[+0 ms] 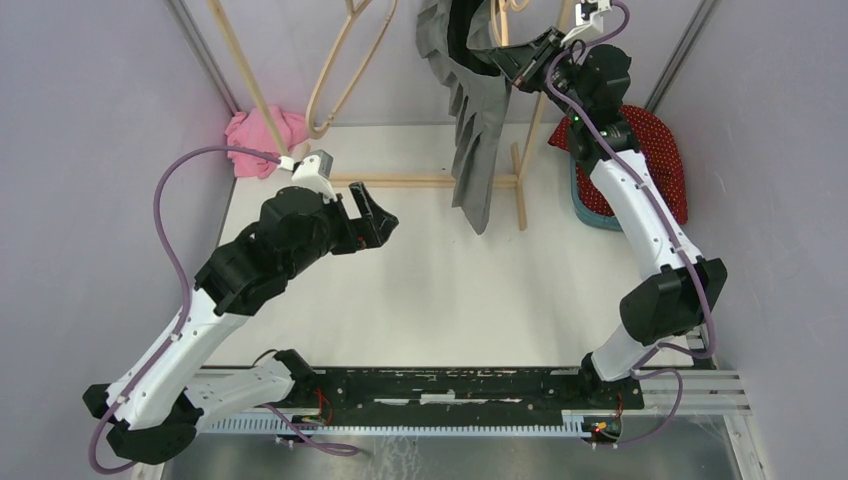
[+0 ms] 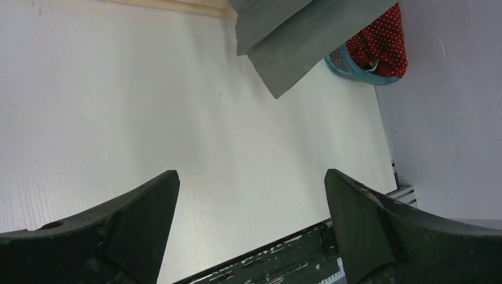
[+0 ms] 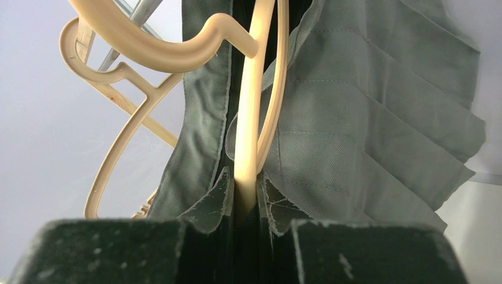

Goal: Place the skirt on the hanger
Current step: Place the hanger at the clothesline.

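The grey pleated skirt hangs from the top of the wooden rack, draped over a beige hanger. Skirt fabric falls on both sides of that hanger's arm. My right gripper is shut on the hanger's arm, high at the rack, with the skirt's edges lying against both fingers. In the top view the right gripper sits at the skirt's upper right edge. My left gripper hovers open over the table left of the skirt, nothing between its fingers. The skirt's lower corner shows ahead of it.
A second, bare beige hanger hangs further left on the rack. The rack's wooden base bar lies across the back of the table. A pink cloth sits back left. A teal basket with red dotted cloth stands back right.
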`<state>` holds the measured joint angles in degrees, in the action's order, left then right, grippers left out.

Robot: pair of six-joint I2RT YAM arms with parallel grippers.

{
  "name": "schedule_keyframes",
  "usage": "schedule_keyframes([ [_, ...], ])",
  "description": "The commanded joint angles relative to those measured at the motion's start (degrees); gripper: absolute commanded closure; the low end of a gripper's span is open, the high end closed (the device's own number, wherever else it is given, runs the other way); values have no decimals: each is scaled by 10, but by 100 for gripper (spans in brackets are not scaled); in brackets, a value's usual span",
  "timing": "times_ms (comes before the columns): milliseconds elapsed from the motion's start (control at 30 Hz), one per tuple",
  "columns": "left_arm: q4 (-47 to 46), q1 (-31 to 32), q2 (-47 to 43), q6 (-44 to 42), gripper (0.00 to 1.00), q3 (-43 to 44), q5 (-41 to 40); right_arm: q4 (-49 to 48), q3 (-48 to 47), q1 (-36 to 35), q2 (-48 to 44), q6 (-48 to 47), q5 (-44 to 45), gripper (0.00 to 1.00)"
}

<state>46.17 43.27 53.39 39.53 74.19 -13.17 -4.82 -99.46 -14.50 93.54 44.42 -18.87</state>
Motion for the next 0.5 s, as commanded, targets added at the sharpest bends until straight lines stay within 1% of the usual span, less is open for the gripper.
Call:
schedule_keyframes([
  [0, -30, 2, 5, -38, 1, 18, 0, -97, -8, 6, 10, 13, -4, 98],
  [100, -30, 2, 11, -41, 1, 20, 0, -117, -8, 7, 20, 22, -7, 98],
  [167, -30, 1, 13, -42, 1, 22, 0, -154, 3, 8, 24, 36, -10, 99],
  [367, -28, 1, 19, -48, 1, 27, 1, -225, 12, 8, 49, 70, -6, 98],
  [467, -28, 1, 21, -49, 1, 28, 2, -238, 4, 8, 63, 79, -8, 98],
])
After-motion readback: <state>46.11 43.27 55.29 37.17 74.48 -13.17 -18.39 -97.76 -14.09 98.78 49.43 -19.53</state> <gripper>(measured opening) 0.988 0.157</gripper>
